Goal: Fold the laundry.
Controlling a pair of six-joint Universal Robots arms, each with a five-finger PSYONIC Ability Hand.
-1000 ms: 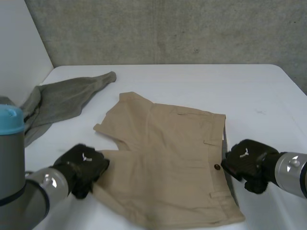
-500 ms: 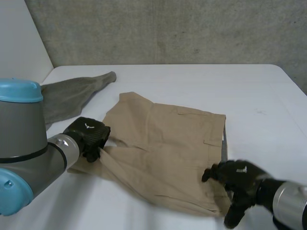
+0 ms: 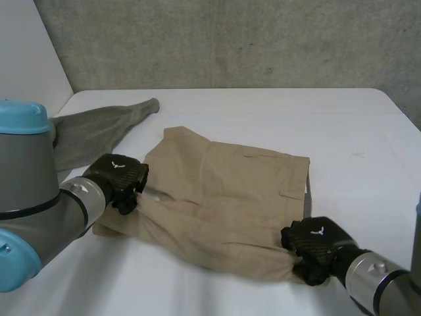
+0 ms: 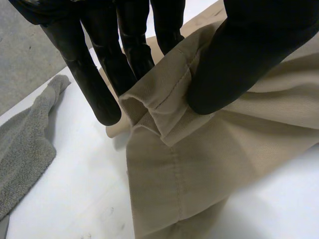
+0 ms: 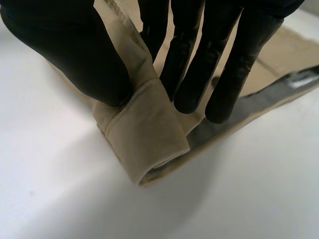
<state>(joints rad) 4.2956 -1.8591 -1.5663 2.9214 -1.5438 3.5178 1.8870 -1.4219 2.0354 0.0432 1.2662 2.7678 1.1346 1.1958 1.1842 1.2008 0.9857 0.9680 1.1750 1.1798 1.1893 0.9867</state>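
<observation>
A white table (image 3: 263, 112) spreads from nine o'clock to three o'clock, its far corner rounded at two o'clock. Behind it, across twelve o'clock, stands a rough grey concrete wall (image 3: 230, 43), mottled and pitted. At ten o'clock a plain white wall (image 3: 26, 59) meets it. The light is soft and even.

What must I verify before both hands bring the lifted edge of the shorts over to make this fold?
1. Grip of the left hand: thumb and fingers pinch the leg hem of the beige shorts: ok.
2. Grip of the right hand: thumb and fingers pinch the waistband end: ok.
3. Lifted edge taut between the hands: it shows creases: not ok.
4. Far half of the shorts flat on the white table: ok.
5. Grey garment apart from the shorts: ok.
</observation>
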